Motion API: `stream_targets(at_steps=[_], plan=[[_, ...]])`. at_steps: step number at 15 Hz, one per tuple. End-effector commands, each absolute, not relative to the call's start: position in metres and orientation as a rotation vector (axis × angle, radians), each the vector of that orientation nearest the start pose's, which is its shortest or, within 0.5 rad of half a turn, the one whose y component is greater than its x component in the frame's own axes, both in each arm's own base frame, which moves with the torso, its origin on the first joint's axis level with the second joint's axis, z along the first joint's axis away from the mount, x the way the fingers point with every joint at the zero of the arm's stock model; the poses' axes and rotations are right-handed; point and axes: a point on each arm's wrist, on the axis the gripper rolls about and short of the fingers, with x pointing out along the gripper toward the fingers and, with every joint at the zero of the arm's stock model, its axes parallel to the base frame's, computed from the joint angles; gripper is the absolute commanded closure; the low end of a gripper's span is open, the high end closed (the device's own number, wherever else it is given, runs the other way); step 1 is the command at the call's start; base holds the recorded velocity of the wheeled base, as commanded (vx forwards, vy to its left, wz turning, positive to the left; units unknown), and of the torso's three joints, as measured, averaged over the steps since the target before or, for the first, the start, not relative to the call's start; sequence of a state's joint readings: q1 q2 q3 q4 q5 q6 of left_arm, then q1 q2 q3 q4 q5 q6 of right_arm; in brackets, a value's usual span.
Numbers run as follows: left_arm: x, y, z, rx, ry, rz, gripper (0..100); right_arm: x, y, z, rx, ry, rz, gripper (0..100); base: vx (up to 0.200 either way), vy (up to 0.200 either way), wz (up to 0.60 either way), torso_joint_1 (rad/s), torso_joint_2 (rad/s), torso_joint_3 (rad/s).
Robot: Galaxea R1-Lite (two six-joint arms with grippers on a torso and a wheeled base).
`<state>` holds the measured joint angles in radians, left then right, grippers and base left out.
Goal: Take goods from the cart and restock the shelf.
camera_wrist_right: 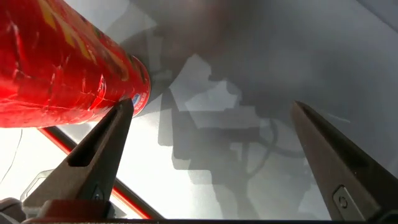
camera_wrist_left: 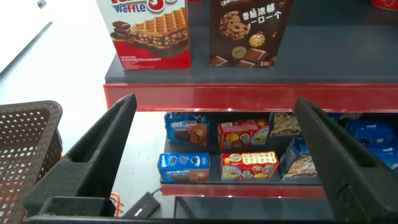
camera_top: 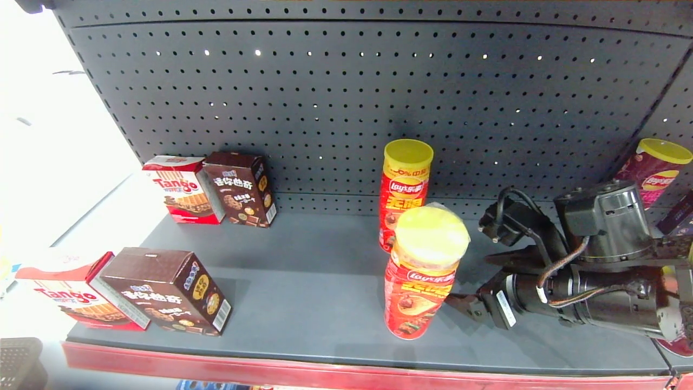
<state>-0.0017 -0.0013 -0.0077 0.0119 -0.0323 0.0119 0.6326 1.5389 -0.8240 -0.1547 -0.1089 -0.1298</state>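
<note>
L end effector [camera_wrist_left: 216,101]: fingers wide apart, holding nothing; hangs below the shelf edge, facing packs on a lower tier [camera_wrist_left: 249,149]
Mesh basket [camera_wrist_left: 28,143]: near L end effector, on its outer side; prob. the cart's, contents can't tell
Shelf [camera_top: 314,281]: dark deck w/ red front lip, pegboard behind; big bare patch mid-deck, so room left for stock
Front wafer box [camera_top: 76,295]: far-left front, touching front brown box [camera_top: 168,290]; both near the lip
Back wafer box [camera_top: 181,189]: at the rear, side by side w/ back brown box [camera_top: 241,188]; upright
Back can [camera_top: 406,189]: red, yellow lid; upright, close to the pegboard
Front can [camera_top: 425,276]: same kind, upright on the deck just in front of back can; free-standing, looks placed
R end effector [camera_top: 470,279]: released, fingers spread; sits low over the deck just beside front can; wrist view shows can base [camera_wrist_right: 134,87] outside the gap, next to one finger [camera_wrist_right: 102,149]; touching or not, can't tell
Purple can [camera_top: 652,168]: far right, upright, on the next bay
Progress (my read): front can appears delivered; two cans in the row so far; more trips to the cart likely needed; no item in either end effector atm
</note>
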Motion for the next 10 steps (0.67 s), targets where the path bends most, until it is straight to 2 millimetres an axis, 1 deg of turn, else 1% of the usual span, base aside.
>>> stream_targets(at_steps=[1,5,10], plan=[[-0.0234,-0.0007,0.0763,0.012,0.004,-0.034,0,0.2098,0.152,0.1872,-0.332,0.497,0.549,0,0.0,0.0,0.0,0.0,0.0,0.0],[-0.0234,-0.0007,0.0763,0.014,0.004,-0.035,0,0.2076,0.148,0.1903,-0.325,0.487,0.541,0,0.0,0.0,0.0,0.0,0.0,0.0],[-0.0234,-0.0007,0.0763,0.014,0.004,-0.035,0,0.2114,0.1532,0.1876,-0.331,0.496,0.549,0,0.0,0.0,0.0,0.0,0.0,0.0]])
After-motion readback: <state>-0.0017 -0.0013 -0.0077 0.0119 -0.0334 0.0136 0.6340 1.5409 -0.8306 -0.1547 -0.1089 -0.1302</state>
